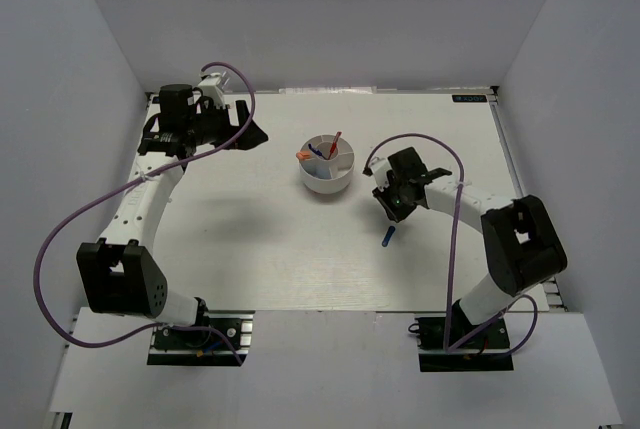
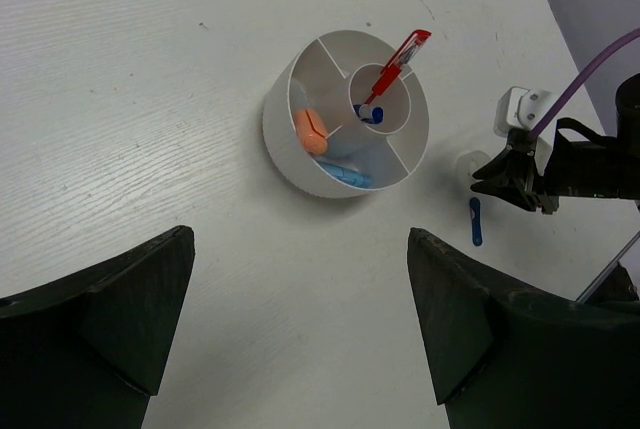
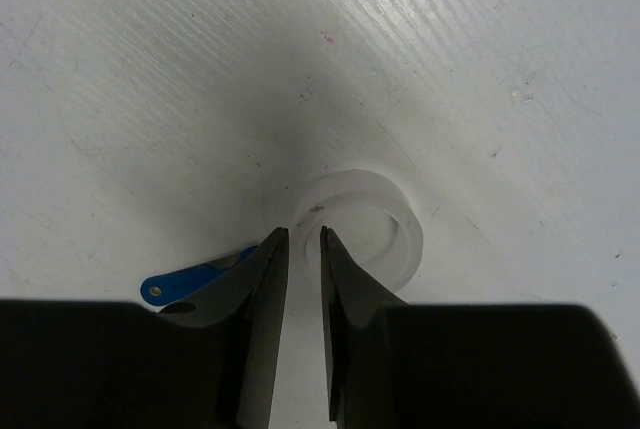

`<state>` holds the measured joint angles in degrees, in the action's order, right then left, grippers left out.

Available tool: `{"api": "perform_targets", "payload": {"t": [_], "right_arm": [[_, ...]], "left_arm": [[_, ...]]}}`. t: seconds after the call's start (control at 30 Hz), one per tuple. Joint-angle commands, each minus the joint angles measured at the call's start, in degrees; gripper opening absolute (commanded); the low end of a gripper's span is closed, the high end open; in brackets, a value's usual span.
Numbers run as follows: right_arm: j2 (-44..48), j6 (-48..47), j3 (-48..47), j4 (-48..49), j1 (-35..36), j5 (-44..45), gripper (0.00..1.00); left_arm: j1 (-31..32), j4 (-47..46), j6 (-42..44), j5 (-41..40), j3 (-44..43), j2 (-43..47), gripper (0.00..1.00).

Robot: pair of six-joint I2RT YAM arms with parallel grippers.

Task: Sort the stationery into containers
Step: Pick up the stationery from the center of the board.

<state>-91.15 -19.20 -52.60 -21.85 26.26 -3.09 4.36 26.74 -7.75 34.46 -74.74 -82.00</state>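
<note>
The round white tub (image 1: 328,181) stands mid-table with a red pen (image 2: 400,59), an orange-white capsule (image 2: 312,130), a light-blue capsule (image 2: 345,174) and a dark-blue pen (image 2: 368,112) in its compartments. To its right a small white ring (image 3: 400,239) lies flat on the table. My right gripper (image 3: 305,234) points down at it, one finger inside the ring and one outside, about to pinch its near wall. A thin blue plastic piece with a hole near one end lies just beside those fingers, also seen from above (image 1: 387,238). My left gripper (image 1: 250,131) hovers open at the far left, holding nothing.
Grey walls enclose the white table (image 1: 250,239) on three sides. A purple cable (image 1: 420,139) loops over the right arm near the tub. The left arm's fingers (image 2: 120,319) frame bare table in front of the tub.
</note>
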Motion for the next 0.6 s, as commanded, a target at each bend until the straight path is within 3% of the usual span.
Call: {"api": "perform_targets", "payload": {"t": [0.0,0.13,0.3,0.37,0.5,0.57], "right_arm": [[-1.1,-1.4,0.2,1.8,-0.2,0.5,0.26],[-1.2,-1.4,0.2,1.8,-0.2,0.4,0.28],[0.9,-1.2,-0.7,0.8,-0.4,-1.0,0.04],[3.8,-0.8,-1.5,-0.2,-0.7,-3.8,0.0],[11.0,-0.1,-4.3,-2.0,-1.6,-15.5,0.0],[14.0,2.0,-8.5,-1.4,-2.3,-25.5,0.0]], "left_arm": [[-0.1,0.0,0.7,1.3,-1.5,0.4,0.97],[-0.1,-0.2,0.7,1.7,-1.5,0.5,0.97],[-0.1,-0.8,0.0,3.5,-0.7,1.1,0.96],[-0.1,-2.4,-1.1,5.9,1.1,1.7,0.96],[-0.1,-6.6,-2.6,10.6,3.6,3.9,0.96],[-0.1,-7.8,-3.5,12.9,4.2,4.0,0.95]]}}
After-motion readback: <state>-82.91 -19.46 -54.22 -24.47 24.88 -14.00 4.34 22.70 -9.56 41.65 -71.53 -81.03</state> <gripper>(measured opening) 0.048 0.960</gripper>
